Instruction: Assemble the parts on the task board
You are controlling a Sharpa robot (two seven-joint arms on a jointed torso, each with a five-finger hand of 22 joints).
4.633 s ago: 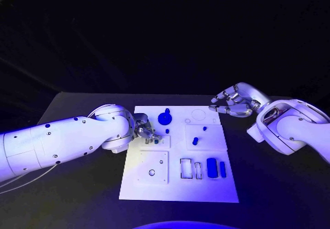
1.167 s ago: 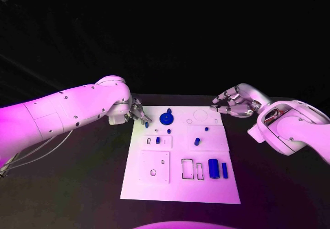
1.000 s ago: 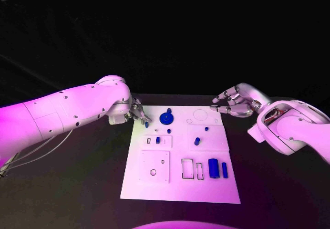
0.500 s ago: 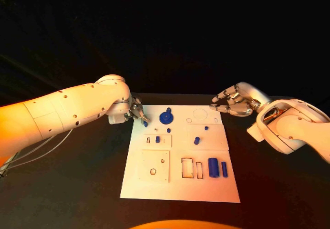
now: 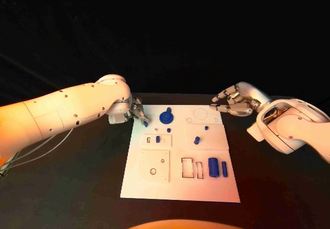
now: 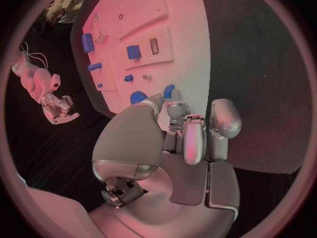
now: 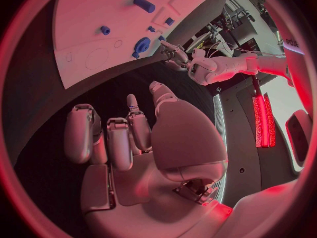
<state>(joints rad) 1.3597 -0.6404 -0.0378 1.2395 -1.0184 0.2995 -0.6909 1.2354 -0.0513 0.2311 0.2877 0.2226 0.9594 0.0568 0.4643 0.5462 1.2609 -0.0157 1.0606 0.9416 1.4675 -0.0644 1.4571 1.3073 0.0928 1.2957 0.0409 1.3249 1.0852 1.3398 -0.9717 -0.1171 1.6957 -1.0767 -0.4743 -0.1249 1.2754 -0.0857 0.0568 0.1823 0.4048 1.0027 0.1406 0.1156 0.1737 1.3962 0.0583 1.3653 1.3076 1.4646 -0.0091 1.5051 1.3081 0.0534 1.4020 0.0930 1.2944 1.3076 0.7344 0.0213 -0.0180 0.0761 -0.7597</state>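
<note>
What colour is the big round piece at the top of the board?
Blue, clearest in the head view: round piece.

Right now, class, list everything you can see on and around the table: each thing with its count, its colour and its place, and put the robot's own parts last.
Table: one, black, under everything.
Task board: one, white, in the middle of the table.
Round part: one, blue, near the board's far edge.
Large cylinder: one, blue, lying in the board's near right area.
Slim bar: one, blue, just right of the large cylinder.
Small parts: several, blue, scattered over the board's middle and far half.
Left hand: one, silver, at the board's far left corner, a small blue piece at its fingertips.
Right hand: one, silver, fingers curled, off the board's far right corner.
</note>
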